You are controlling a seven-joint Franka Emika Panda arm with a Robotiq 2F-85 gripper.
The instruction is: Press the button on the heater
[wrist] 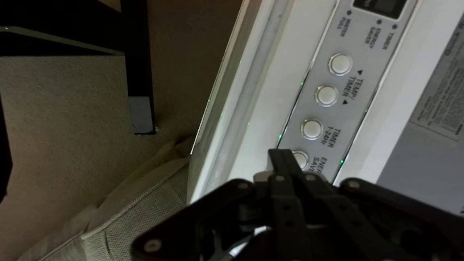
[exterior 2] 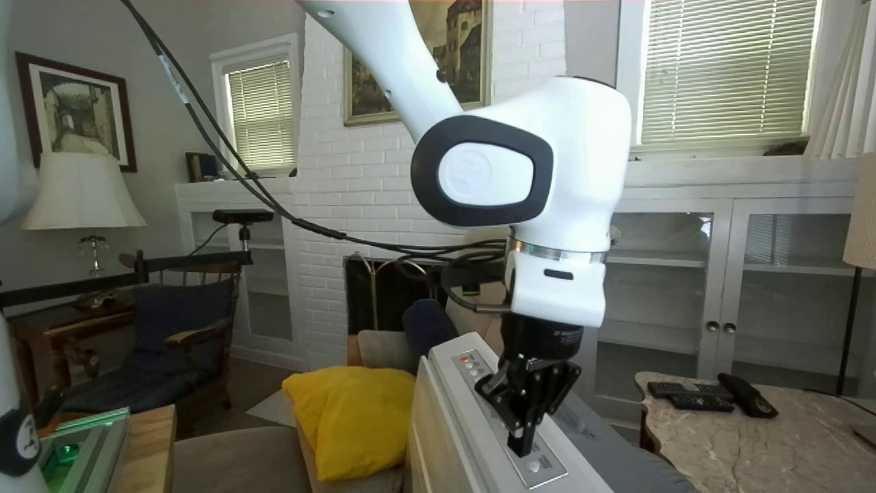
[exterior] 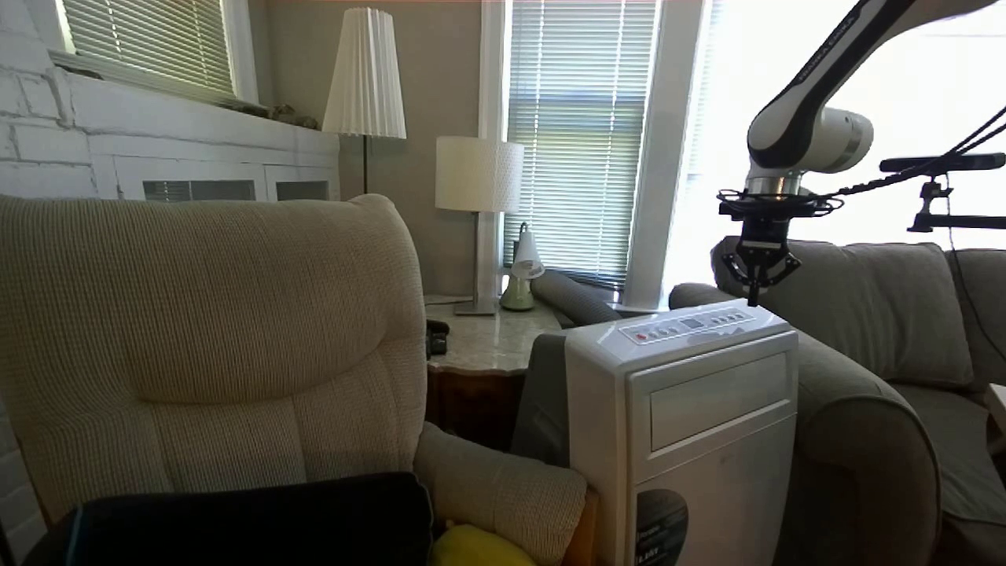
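Observation:
The heater (exterior: 711,424) is a tall white boxy appliance with a grey control panel (exterior: 684,325) along its top. It also shows in an exterior view (exterior 2: 438,418) below the arm and in the wrist view (wrist: 270,98). The panel carries several round white buttons, such as the timer button (wrist: 311,129). My gripper (exterior: 753,299) points down at the panel's far end, and also shows in an exterior view (exterior 2: 521,444). In the wrist view its fingertips (wrist: 283,154) are shut together, empty, and partly cover the energy saver button (wrist: 300,159). I cannot tell whether they touch the panel.
A beige armchair (exterior: 275,314) and a yellow pillow (exterior 2: 359,418) stand beside the heater. A grey sofa (exterior: 872,306) is on its other side. A marble-topped table (exterior 2: 787,445) with remotes (exterior 2: 691,396) and lamps stands near. Black cables (exterior 2: 308,226) hang along the arm.

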